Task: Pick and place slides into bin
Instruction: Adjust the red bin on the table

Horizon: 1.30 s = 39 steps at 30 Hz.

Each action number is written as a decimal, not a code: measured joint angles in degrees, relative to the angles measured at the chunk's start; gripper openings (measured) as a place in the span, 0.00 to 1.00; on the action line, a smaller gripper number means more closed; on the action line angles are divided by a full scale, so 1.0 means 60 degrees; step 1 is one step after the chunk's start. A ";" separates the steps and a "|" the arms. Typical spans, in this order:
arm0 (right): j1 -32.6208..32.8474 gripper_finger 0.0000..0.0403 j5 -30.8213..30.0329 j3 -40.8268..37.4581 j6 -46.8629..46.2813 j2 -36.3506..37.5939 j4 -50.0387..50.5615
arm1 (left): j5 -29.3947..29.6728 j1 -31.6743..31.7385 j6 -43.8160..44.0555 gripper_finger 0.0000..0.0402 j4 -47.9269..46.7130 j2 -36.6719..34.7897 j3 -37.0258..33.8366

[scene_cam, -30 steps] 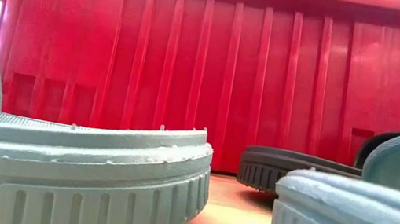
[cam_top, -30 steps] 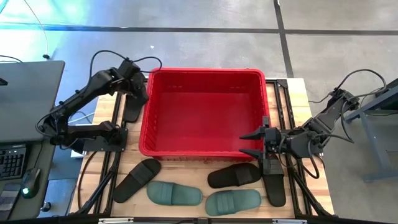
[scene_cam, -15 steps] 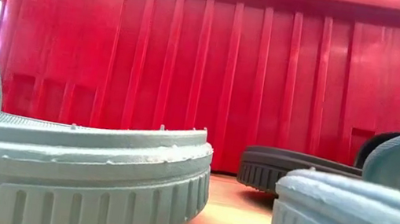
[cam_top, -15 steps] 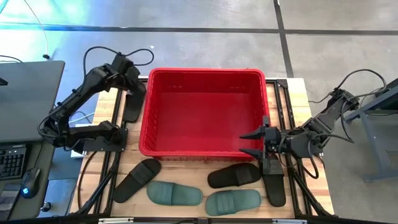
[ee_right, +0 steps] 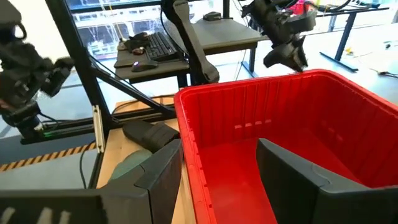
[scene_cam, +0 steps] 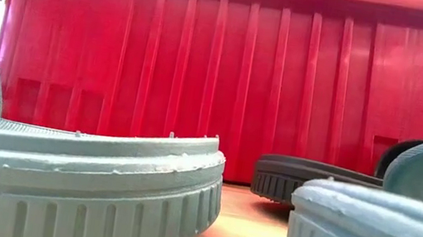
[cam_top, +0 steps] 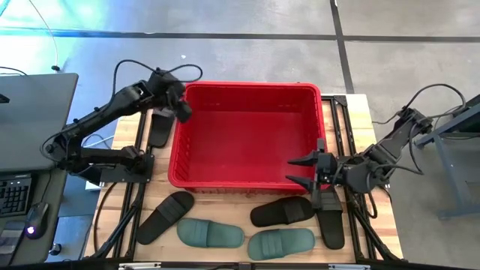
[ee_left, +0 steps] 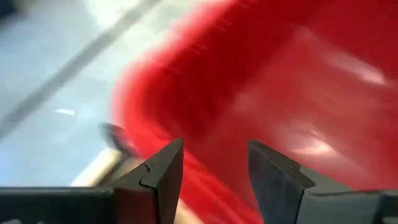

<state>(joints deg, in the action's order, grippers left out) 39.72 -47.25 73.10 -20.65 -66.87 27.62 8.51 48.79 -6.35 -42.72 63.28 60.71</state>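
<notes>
The red bin stands mid-table and holds no slide that I can see. My left gripper is open and empty above the bin's far left corner; its wrist view shows the blurred red wall. One black slide lies flat on the table left of the bin. My right gripper is open and empty over the bin's near right corner, also seen in its wrist view. Near the front lie a black slide, two green slides, and two more black slides.
The bin's near wall fills the low view behind the green slides. A desk with a keyboard stands off the table's left. Black frame rails run along both table sides.
My left gripper has first drawn toward the table's far left, away from the black slide left of the bin, then swung toward the right to the bin's far left corner. The slides and the bin have stayed where they were.
</notes>
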 joint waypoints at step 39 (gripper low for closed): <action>0.0004 0.49 0.0143 0.0000 -0.0200 -0.1228 -0.0141 | 0.0057 0.2186 0.1782 0.41 0.1728 0.0685 -0.0022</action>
<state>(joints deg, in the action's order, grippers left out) 39.75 -46.39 73.10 -21.85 -74.24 26.78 8.85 61.90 4.34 -32.35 67.40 60.58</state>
